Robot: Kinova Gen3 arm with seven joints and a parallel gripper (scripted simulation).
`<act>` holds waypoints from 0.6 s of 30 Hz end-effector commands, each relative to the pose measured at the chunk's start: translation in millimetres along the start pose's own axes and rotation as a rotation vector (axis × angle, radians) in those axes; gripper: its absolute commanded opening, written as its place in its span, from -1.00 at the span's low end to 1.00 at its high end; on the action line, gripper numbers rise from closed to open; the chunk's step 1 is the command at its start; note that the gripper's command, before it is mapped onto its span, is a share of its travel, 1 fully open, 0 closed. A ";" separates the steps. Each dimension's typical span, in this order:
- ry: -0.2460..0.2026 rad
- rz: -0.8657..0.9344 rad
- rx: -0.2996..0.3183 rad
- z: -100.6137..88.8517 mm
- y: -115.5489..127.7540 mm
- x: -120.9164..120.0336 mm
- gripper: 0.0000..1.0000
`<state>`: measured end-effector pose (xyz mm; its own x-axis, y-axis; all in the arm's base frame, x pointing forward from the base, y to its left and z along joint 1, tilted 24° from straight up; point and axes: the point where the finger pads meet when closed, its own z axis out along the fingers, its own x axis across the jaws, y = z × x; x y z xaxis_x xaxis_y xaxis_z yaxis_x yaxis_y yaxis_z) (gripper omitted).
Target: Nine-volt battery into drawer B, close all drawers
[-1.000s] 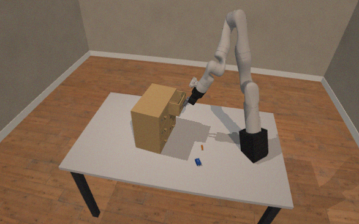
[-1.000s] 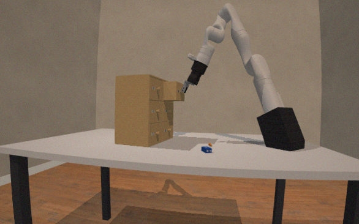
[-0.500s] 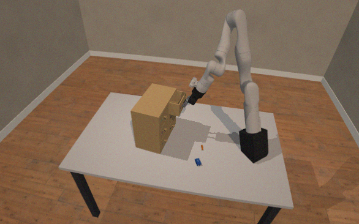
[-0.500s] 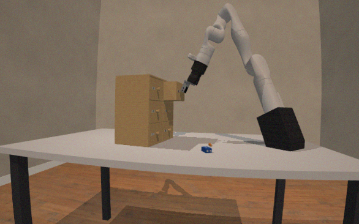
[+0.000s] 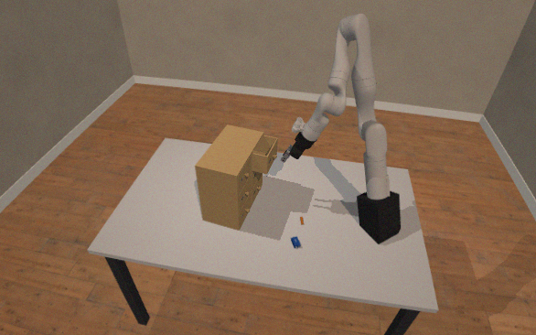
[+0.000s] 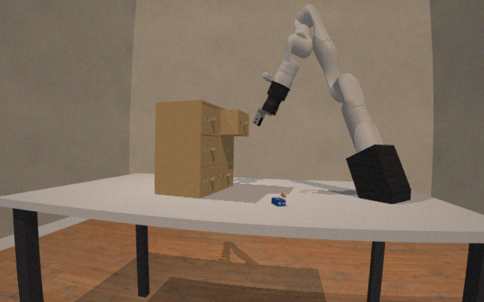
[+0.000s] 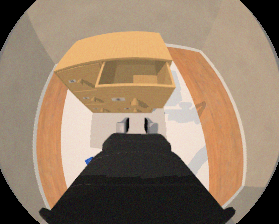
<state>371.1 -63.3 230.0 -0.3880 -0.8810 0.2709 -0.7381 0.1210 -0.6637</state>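
Observation:
The small wooden chest [image 5: 229, 176] stands on the white table; it also shows in the exterior view [image 6: 190, 148]. Its top drawer on the far side [image 5: 265, 153] is pulled out part way and looks empty in the wrist view [image 7: 135, 82]. My gripper [image 5: 285, 156] is open and empty, a short way in front of that drawer's knob, apart from it; it shows in the exterior view [image 6: 258, 120] and the wrist view [image 7: 137, 124]. The blue nine-volt battery [image 5: 295, 242] lies on the table toward the front, also in the exterior view [image 6: 278, 201].
A small orange object [image 5: 302, 221] lies on the table between the battery and the chest's shadow. The arm's black base [image 5: 379, 215] stands at the right of the table. The other drawers sit pushed in.

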 end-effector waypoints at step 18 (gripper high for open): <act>-0.008 -0.016 0.006 -26.1 27.3 -2.9 0.34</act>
<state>340.5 -52.1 225.6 -0.3841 -0.8804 0.2781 -0.7449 0.1175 -0.6567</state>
